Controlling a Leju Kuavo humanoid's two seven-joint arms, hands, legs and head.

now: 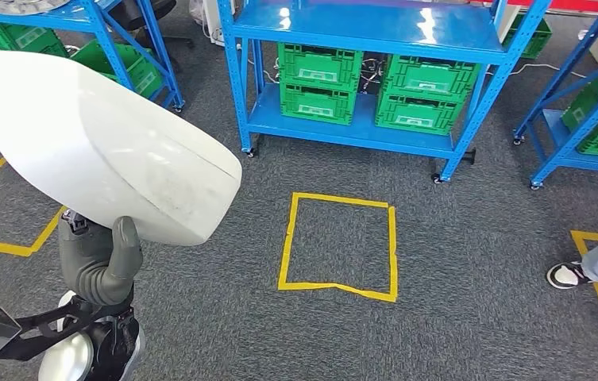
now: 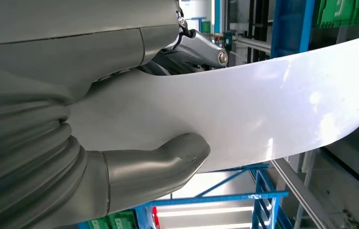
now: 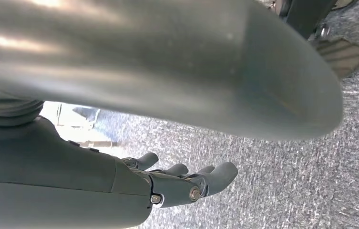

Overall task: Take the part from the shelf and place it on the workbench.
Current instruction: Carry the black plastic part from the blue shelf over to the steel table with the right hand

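A large white curved shell part [image 1: 97,143] fills the left of the head view, held up above the grey carpet. My left hand [image 1: 105,262] grips its lower edge from beneath, thumb pressed on the white surface. In the left wrist view the thumb [image 2: 168,160] lies against the part [image 2: 263,119], with the darker fingers on its other side. My right hand [image 3: 187,183] hangs beside my body with its fingers apart and nothing in them, above the carpet.
A yellow tape square [image 1: 341,246] marks the floor ahead. Behind it stands a blue shelf [image 1: 367,48] with green crates [image 1: 375,91]. More blue racks stand at the left and right. A person's shoes [image 1: 569,275] are at the right edge.
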